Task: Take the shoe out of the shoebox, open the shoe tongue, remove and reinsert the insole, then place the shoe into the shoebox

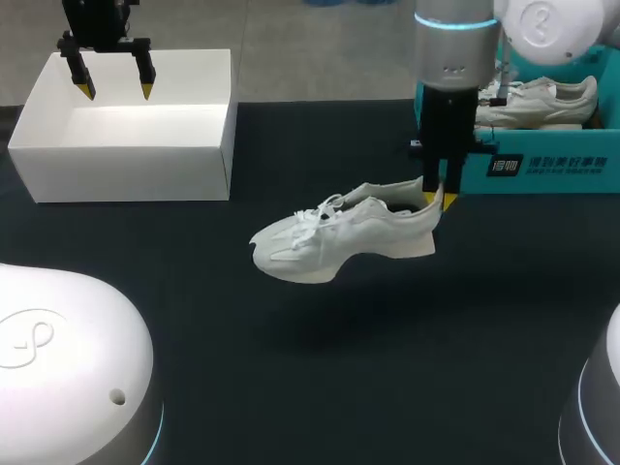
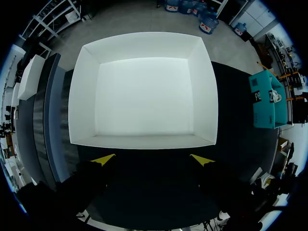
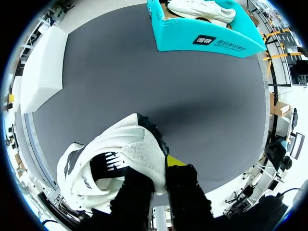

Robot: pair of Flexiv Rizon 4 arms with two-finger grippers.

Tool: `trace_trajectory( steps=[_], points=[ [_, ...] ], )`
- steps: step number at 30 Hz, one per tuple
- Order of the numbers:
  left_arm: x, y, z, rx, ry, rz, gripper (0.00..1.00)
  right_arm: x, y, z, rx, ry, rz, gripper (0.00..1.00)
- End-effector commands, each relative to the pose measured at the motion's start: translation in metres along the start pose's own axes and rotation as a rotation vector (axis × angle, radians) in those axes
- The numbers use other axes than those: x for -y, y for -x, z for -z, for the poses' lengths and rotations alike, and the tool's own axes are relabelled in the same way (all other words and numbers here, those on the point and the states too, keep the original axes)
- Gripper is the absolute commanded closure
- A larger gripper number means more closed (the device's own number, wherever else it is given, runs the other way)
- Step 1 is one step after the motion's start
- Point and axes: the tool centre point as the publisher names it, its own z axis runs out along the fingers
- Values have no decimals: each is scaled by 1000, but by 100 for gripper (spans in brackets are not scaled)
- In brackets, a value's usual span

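Note:
A white shoe hangs in the air over the middle of the dark table, toe toward the left. My right gripper is shut on its heel collar; in the right wrist view the shoe fills the space by the gripper, and only one yellow fingertip shows. The teal shoebox stands at the back right with another white shoe in it. My left gripper hovers open above the empty white box; its fingertips hang just short of the white box.
The white box sits at the back left, the teal shoebox at the back right. Dark tabletop lies under and in front of the shoe. Two rounded white arm bases stand at the near left and near right corners.

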Motion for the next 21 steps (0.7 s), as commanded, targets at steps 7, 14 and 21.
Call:
trace_trajectory(
  steps=[7, 14, 21],
  points=[
    [0, 0, 0, 0, 0, 0, 0, 12, -21, -45, 10, 54, -102, 100],
    [0, 0, 0, 0, 0, 0, 0, -1, -31, -87, -16, 47, -101, 100],
    [0, 0, 0, 0, 0, 0, 0, -13, -40, -118, -1, 4, -89, 100]
  ],
)
